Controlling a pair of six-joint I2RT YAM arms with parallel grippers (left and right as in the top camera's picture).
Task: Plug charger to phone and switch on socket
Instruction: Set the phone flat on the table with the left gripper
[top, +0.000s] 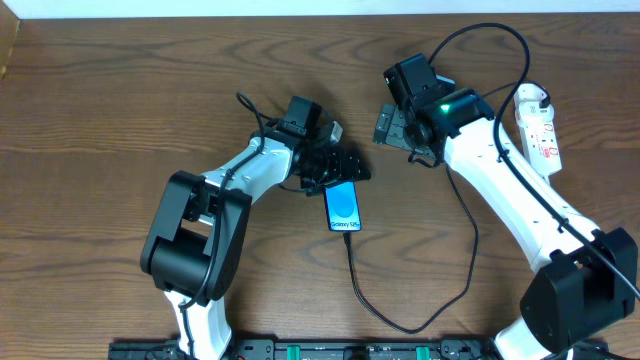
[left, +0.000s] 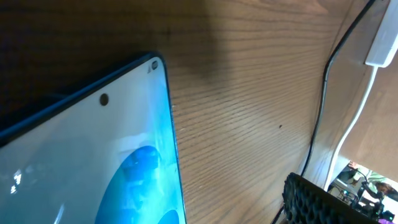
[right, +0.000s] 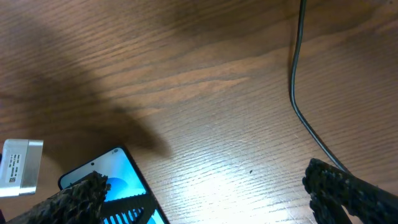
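Note:
The phone (top: 342, 208) lies flat mid-table with its blue screen up. It fills the left of the left wrist view (left: 93, 162) and shows low left in the right wrist view (right: 109, 174). The charger cable (top: 400, 322) meets the phone's near short edge, loops right and runs up past the right arm; it also shows in the right wrist view (right: 295, 93). The white socket (top: 540, 130) lies far right, with a white adapter (top: 531, 98) on its far end. My left gripper (top: 340, 168) is open over the phone's far end; only one finger (left: 323, 199) shows. My right gripper (right: 205, 186) is open and empty.
The right arm (top: 500, 180) slants across the table between the phone and the socket. A white cord (left: 354, 124) and a thin black cable (left: 317, 124) run along the wood in the left wrist view. A small white labelled block (right: 22, 168) sits at the left edge of the right wrist view.

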